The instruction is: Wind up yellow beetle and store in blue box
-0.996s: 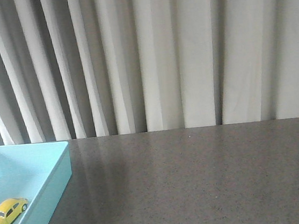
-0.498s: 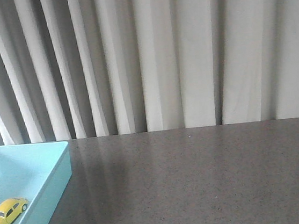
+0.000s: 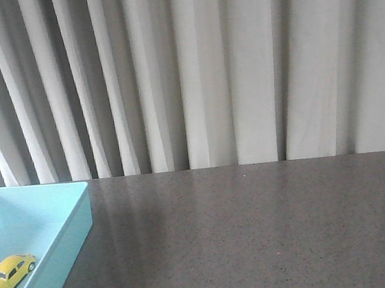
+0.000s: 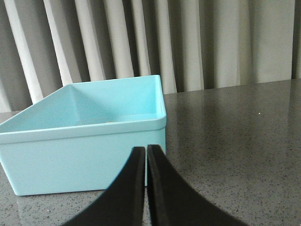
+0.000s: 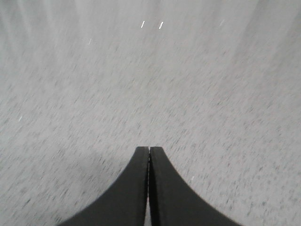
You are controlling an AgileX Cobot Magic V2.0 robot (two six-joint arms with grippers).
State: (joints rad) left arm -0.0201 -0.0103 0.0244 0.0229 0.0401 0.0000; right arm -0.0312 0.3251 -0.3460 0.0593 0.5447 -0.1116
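Observation:
The yellow beetle sits inside the blue box at the front view's lower left, on the box floor near its front wall. In the left wrist view the blue box stands close in front of my left gripper, which is shut and empty; the beetle is hidden behind the box wall there. My right gripper is shut and empty over bare grey tabletop. Neither gripper shows in the front view.
The dark grey speckled table stretches right of the box to a pleated white curtain at its far edge. The curtain also backs the left wrist view.

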